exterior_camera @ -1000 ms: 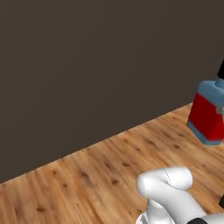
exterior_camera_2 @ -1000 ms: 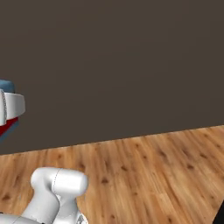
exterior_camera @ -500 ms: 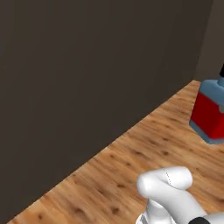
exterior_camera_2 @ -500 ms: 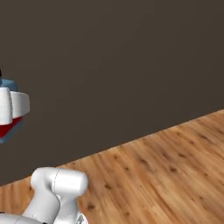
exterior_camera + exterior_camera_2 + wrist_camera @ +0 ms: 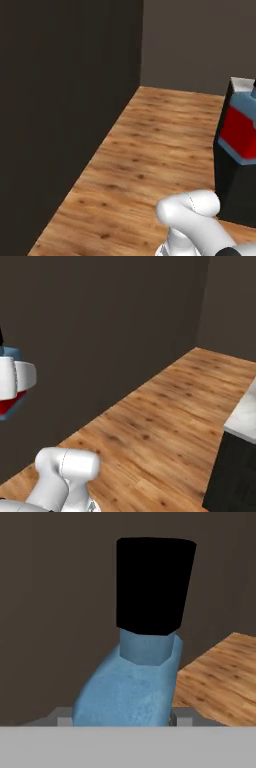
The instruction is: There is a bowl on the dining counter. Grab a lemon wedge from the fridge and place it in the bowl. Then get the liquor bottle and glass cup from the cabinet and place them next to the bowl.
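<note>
Liquor bottle [image 5: 135, 677], short and squarish with a red body, light blue shoulders and a black cap, sits clamped in the end effector [image 5: 120, 719], whose jaws stand partly apart on its sides. It hangs in the air above the brown wooden plank floor [image 5: 150, 150], beside a dark grey wall [image 5: 100, 331], near a black cabinet with a grey-white marble top [image 5: 240, 456].
</note>
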Robot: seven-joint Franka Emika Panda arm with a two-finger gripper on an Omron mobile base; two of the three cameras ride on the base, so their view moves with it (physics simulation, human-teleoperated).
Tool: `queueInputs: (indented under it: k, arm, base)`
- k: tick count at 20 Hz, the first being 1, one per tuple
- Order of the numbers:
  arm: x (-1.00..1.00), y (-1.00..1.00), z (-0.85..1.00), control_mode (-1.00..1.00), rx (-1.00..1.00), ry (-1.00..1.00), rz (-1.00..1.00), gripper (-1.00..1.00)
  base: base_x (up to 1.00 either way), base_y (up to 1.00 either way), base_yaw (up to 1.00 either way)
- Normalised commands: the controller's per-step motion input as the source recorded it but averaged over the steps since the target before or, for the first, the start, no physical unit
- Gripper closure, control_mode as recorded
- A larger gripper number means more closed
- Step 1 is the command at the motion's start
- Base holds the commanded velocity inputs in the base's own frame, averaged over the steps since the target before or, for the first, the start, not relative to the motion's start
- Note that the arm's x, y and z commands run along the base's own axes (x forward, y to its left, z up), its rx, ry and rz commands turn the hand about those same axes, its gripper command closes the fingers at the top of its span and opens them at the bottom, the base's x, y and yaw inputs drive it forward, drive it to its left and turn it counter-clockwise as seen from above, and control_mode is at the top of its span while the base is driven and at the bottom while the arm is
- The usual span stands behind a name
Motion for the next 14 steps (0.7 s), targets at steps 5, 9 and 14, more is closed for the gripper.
queueInputs:
  k: [5, 9, 14]
  arm:
    - [0.00, 0.00, 0.00, 1.00, 0.00, 0.00, 0.00, 1.00]
    - [0.00, 0.00, 0.00, 1.00, 0.00, 0.00, 0.00, 1.00]
    - [0.00, 0.00, 0.00, 1.00, 0.00, 0.00, 0.00, 1.00]
  base:
    - [0.76, 0.20, -0.62]
    - [1.00, 0.49, -0.46]
    - [1.00, 0.62, -0.36]
